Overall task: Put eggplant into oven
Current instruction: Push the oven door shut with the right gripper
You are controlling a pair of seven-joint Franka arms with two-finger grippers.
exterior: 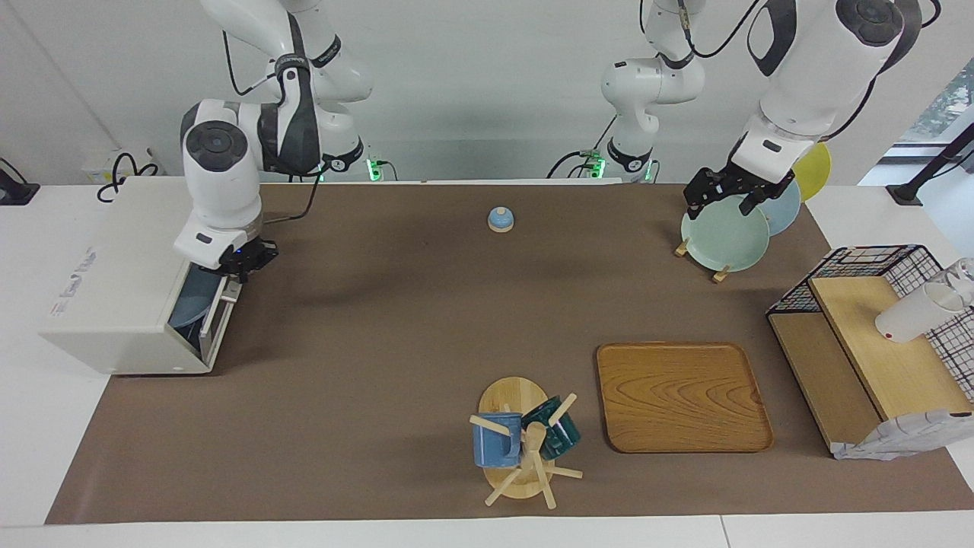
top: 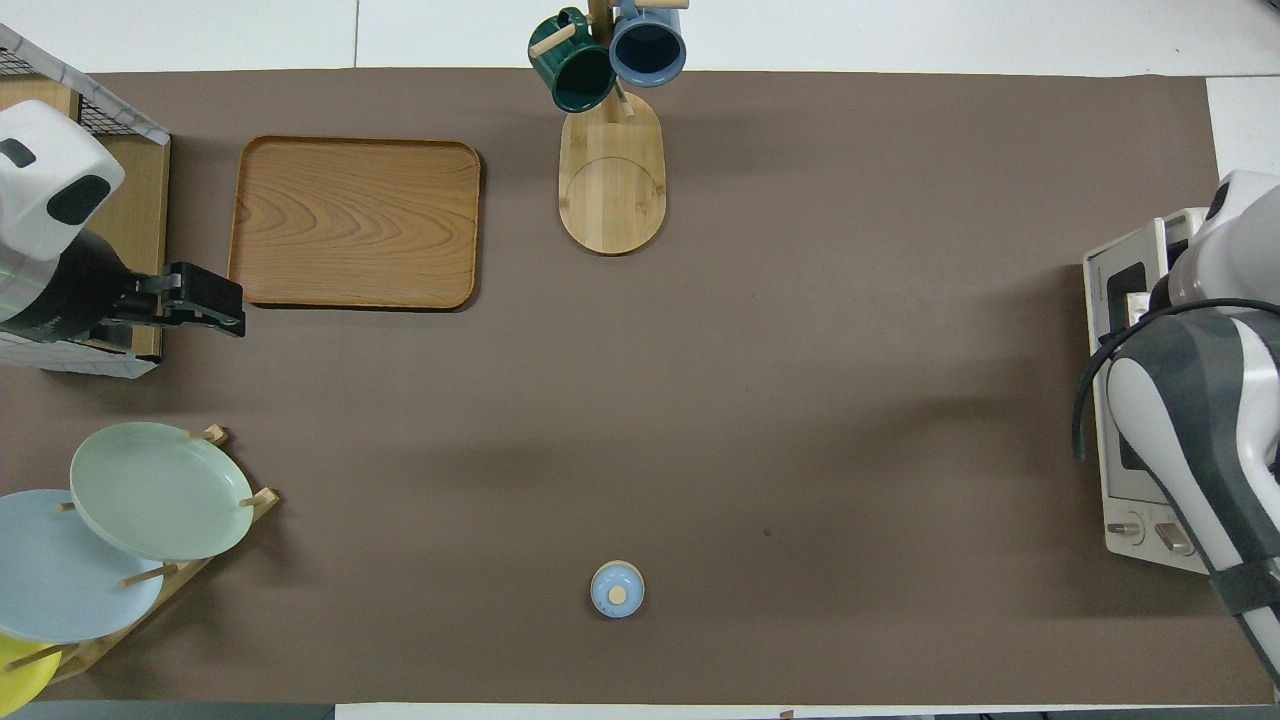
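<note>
The eggplant is hidden from both views. The cream-white oven stands at the right arm's end of the table, its dark glass door tilted up and almost shut. Through the glass I make out a blue plate. My right gripper is shut, holds nothing and rests at the door's top edge. In the overhead view the oven shows its front, and the right arm covers the gripper. My left gripper waits open, raised over the mat by the plate rack and also visible from overhead.
A wooden tray and a mug stand with a blue and a green mug lie far from the robots. A small blue lid sits far from them, on the robots' side of the table. A black wire basket with wooden shelves carries a white cup.
</note>
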